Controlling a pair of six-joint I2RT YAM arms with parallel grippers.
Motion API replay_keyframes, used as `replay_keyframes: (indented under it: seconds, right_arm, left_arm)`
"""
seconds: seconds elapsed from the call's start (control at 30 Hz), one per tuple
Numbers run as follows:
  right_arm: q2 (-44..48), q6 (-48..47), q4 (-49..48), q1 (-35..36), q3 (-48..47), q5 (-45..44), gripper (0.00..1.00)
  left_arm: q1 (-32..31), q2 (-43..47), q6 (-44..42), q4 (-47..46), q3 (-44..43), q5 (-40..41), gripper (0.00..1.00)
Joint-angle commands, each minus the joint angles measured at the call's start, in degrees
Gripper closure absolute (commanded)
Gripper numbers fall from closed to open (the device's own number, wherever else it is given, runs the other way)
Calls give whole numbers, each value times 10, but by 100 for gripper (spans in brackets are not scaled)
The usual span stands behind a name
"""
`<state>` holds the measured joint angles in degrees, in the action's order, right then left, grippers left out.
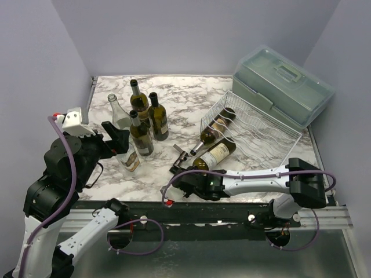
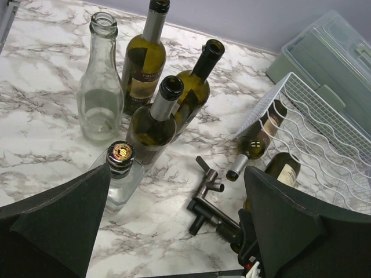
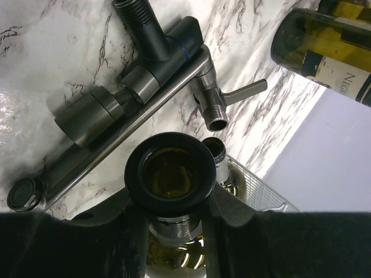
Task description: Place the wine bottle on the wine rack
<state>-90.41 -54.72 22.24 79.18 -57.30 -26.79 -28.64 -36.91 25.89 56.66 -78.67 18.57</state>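
Wine bottle (image 1: pixel 217 154) is pinched by its neck, just under the uncorked mouth, in the right gripper (image 3: pixel 171 200). It lies slanted, its base at the near-left corner of the wine rack (image 1: pixel 272 142) (on wire or table, I cannot tell). One other bottle (image 1: pixel 219 123) lies in the rack, neck poking out. Left gripper (image 2: pixel 178 172) hangs spread wide, holding nothing. Behind the rack sits a plastic box (image 1: pixel 284 87), lid on.

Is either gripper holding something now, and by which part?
The right gripper is shut on a wine bottle, gripping its neck just below the mouth. The left gripper is open and holds nothing.
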Motion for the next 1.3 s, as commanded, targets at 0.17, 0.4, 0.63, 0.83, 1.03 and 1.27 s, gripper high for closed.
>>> replay_keyframes:
  seconds: [0.17,0.4,0.63,0.83,1.03,1.27]
  right_arm:
    - [-14,-76,-34,-18,15,-80,100]
    - [-10,-116,-110,-38,77,-96,100]
    - [-1,-175,-212,-64,136,-110,100]
    - [18,-218,-223,-109,164,-76,99]
    - [23,-249,-246,-145,167,-57,100]
    - [21,-283,-233,-166,163,-28,100]
  left_arm:
    - [-3,36,-5,-3,20,-9,1]
    - [-3,47,-14,-2,21,-10,1]
    - [-3,62,-9,-19,39,-41,1]
    - [-3,74,-14,-25,53,-64,1]
    - [-3,78,-28,-24,57,-74,1]
    - [-3,88,-30,-25,70,-76,1]
